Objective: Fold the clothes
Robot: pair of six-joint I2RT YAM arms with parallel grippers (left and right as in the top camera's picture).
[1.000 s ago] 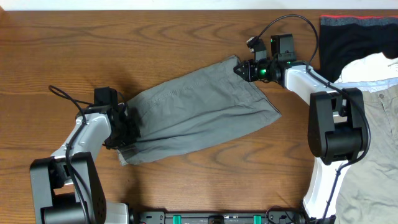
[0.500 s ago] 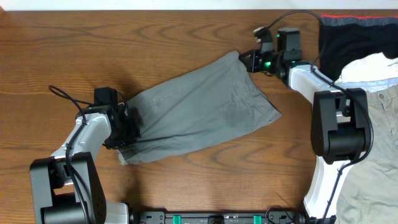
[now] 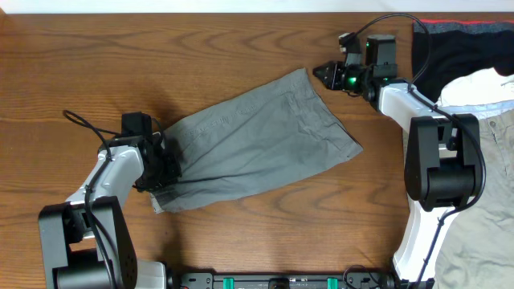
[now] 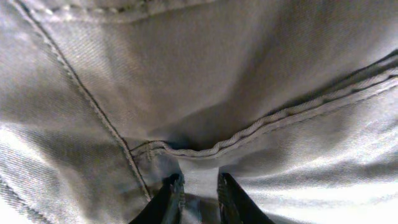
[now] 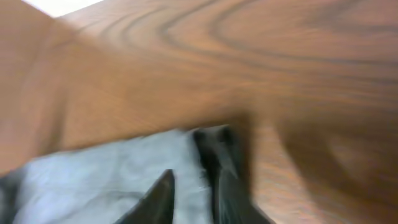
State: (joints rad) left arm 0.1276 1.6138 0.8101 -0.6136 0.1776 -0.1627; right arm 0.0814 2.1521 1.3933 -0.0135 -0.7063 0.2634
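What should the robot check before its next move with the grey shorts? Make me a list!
1. Left gripper holding the grey shorts: no, its fingers are part open over the cloth.
2. Right gripper holding the far corner: no, it is just beyond the corner.
3. Shorts lying flat on the table: ok, only small creases show.
4. Black garment and beige trousers clear of the shorts: ok, both lie apart at the right.
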